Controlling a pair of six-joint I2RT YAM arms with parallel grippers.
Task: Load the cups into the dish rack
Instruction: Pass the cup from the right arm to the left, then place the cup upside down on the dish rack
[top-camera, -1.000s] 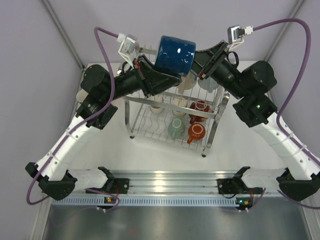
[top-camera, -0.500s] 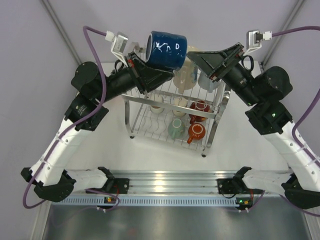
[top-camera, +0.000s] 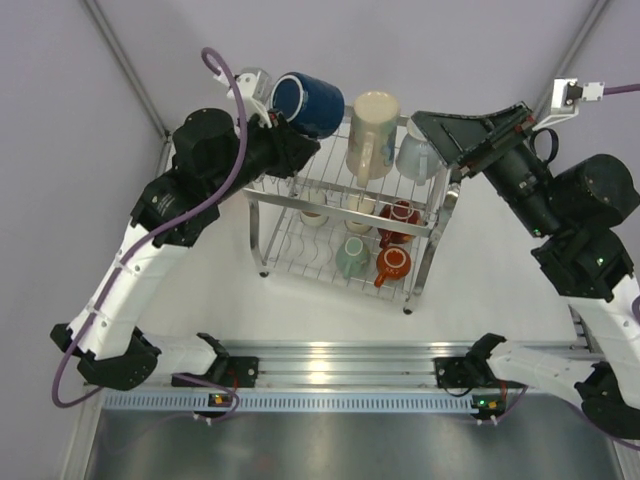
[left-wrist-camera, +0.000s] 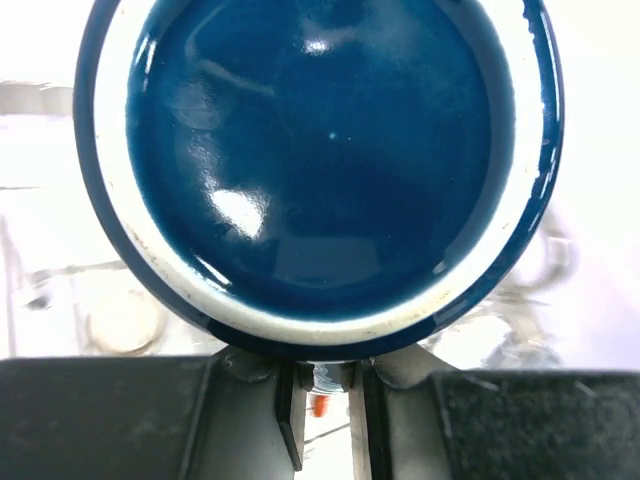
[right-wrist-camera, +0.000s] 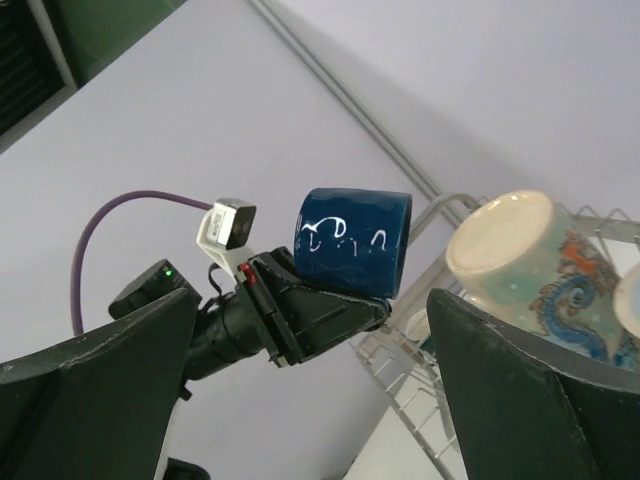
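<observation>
**Top, left wrist and right wrist views.** My left gripper (top-camera: 288, 128) holds a glossy navy ceramic mug with white markings (top-camera: 310, 100) over the far left corner of the two-tier silver wire dish rack (top-camera: 345, 208). The mug is tipped on its side, with its base turned back toward my left wrist. In the left wrist view its dark blue underside (left-wrist-camera: 320, 150) fills most of the picture. My left fingers (left-wrist-camera: 290, 410) stand beneath its lower edge with only a narrow slit between them. They are clamped on the mug, but I cannot tell which part they pinch. From the right wrist, the navy mug (right-wrist-camera: 352, 240) is perched on my left gripper (right-wrist-camera: 300, 315), raised clear of the rack wires (right-wrist-camera: 420, 400).

My right gripper (top-camera: 438, 135) hangs over the far right of the rack. Its fingers (right-wrist-camera: 100, 390) are spread wide with nothing between them.

On the upper tier a tall cream mug with a blue swirl print (top-camera: 370, 135) stands upside down, its base facing up. A pale blue-grey cup (top-camera: 418, 158) sits just beside it. The lower tier holds a mint cup (top-camera: 352, 255), an orange cup (top-camera: 392, 262), a red cup (top-camera: 400, 215) and two small cream cups (top-camera: 315, 215).
</observation>
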